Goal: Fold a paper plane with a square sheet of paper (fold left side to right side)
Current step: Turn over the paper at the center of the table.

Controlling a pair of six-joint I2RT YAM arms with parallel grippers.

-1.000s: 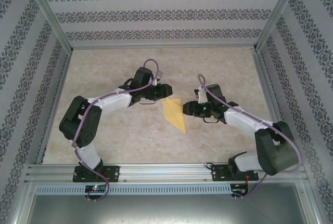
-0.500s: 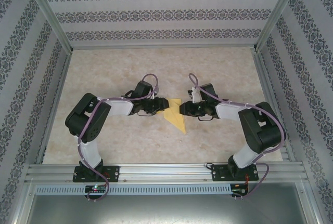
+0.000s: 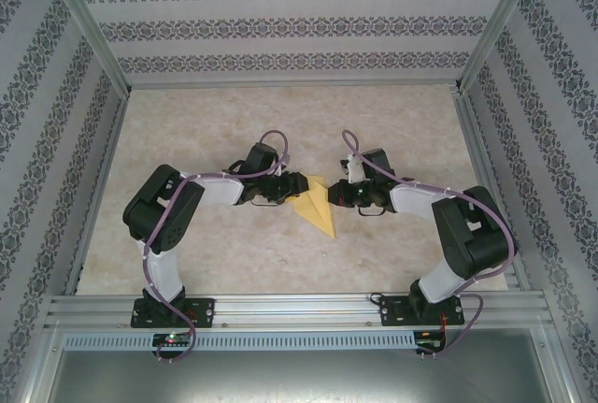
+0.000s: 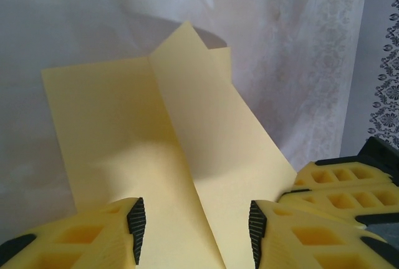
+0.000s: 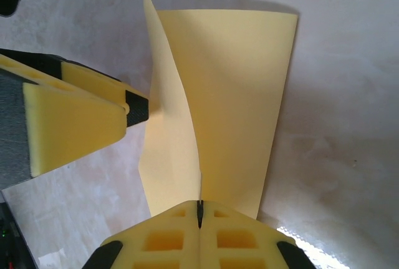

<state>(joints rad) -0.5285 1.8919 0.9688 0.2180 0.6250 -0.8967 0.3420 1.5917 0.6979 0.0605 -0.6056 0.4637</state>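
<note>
The paper [image 3: 318, 208] lies on the table [image 3: 224, 258] between the arms, long axis near to far. At its far end the right gripper [image 5: 199, 214] pinches the upstanding flap from the right. The left gripper [image 4: 194, 222], jaws apart, straddles the sheet from the left.

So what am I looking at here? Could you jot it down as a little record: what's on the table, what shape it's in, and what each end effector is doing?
Object: yellow paper, one sheet
Shape: partly folded, with one flap raised along a crease; not yet a plane
Surface: pale marbled table
Left end effector: open, with the paper's edge between its fingers
Right end effector: shut, pinching the paper at the raised crease
Arms: one on each side of the paper, facing each other
</note>
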